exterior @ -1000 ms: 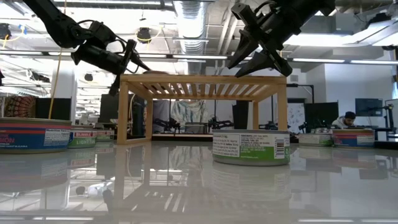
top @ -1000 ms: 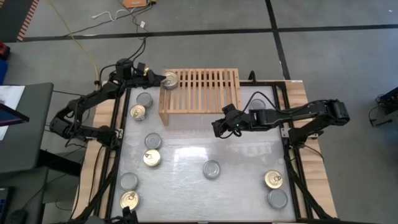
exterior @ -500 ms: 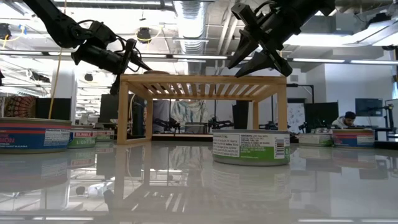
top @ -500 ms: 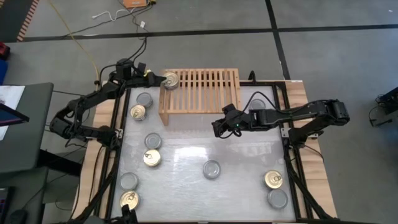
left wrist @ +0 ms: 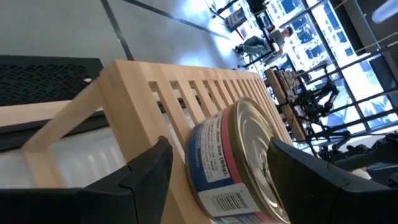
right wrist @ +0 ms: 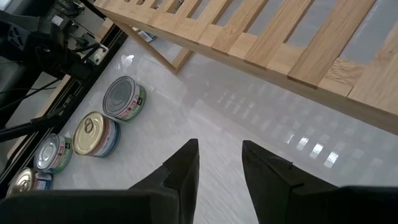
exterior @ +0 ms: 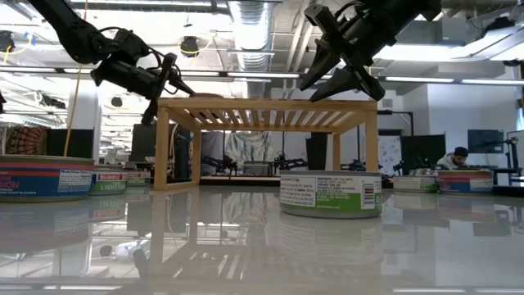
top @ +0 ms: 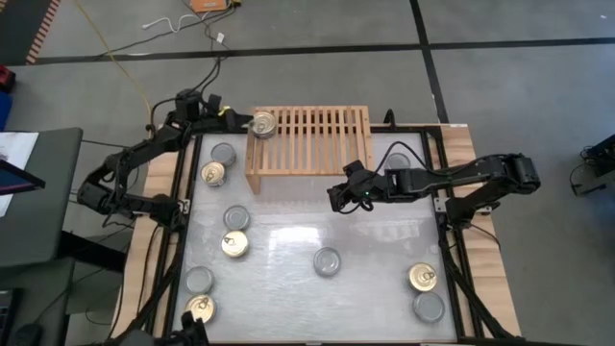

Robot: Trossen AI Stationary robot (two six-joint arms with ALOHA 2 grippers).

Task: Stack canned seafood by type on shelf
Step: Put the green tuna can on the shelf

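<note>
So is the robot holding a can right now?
No. The left gripper is open around the can on the shelf; the right gripper is empty.

tin [left wrist: 239,163] on shelf [left wrist: 134,93], lower rim cut off by frame edge

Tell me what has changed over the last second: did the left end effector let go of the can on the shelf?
The left end effector has drawn slightly back from the gold-topped can on the shelf corner; its fingers stand open either side of the can, apart from it, so it looks released. The can did not move. The right end effector waits open in front of the shelf, unmoved, and the cans on the table lie as before.
</note>
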